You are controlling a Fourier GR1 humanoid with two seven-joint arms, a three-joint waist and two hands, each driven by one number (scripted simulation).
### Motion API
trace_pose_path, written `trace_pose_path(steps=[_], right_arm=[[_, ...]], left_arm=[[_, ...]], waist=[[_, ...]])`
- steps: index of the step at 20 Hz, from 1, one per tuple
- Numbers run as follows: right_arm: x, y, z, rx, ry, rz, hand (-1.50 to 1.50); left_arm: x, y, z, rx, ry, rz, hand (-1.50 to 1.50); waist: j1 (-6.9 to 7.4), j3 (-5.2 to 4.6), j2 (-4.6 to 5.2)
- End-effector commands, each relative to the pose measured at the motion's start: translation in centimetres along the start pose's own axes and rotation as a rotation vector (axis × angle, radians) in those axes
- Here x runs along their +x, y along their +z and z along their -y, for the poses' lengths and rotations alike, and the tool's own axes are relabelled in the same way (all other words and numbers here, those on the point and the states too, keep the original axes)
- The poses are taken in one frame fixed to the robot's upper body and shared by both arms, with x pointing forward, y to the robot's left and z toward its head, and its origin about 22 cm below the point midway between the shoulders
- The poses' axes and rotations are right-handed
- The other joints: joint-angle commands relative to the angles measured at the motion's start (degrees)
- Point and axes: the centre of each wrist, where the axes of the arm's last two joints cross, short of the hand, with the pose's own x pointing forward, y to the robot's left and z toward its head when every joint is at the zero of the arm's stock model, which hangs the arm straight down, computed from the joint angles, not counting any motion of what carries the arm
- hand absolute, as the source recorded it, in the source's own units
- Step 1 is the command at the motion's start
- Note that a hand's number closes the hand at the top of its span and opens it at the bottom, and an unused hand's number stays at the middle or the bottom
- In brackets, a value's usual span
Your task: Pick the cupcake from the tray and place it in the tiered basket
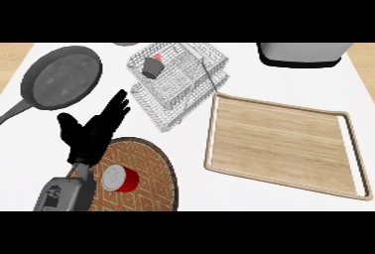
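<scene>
The cupcake (154, 65), grey with a red top, sits in the upper tier of the white wire tiered basket (192, 82) at the back centre of the counter. The wooden tray (282, 144) lies to the right with nothing on it. My left hand (92, 130) hovers open at the left, fingers straight and pointing up-right toward the basket's lower corner, apart from it. The right hand does not show.
A dark frying pan (62, 77) lies at the back left. Below my left hand a red and white can (119, 178) stands on a round woven mat (150, 173). A grey appliance (304, 53) sits at the back right.
</scene>
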Motion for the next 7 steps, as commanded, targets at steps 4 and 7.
trace_pose_path(steps=[4,7], right_arm=[[0.1,6.8,8.6,-0.015,0.005,0.004,-1.5],[0.1,7.7,9.5,-0.011,0.004,0.028,-1.5]], left_arm=[[1.6,-0.2,0.3,-0.025,0.008,0.009,0.0],[0.6,-0.9,0.3,-0.016,0.0,0.017,0.0]], waist=[[0.99,0.07,0.41],[1.26,0.06,0.73]])
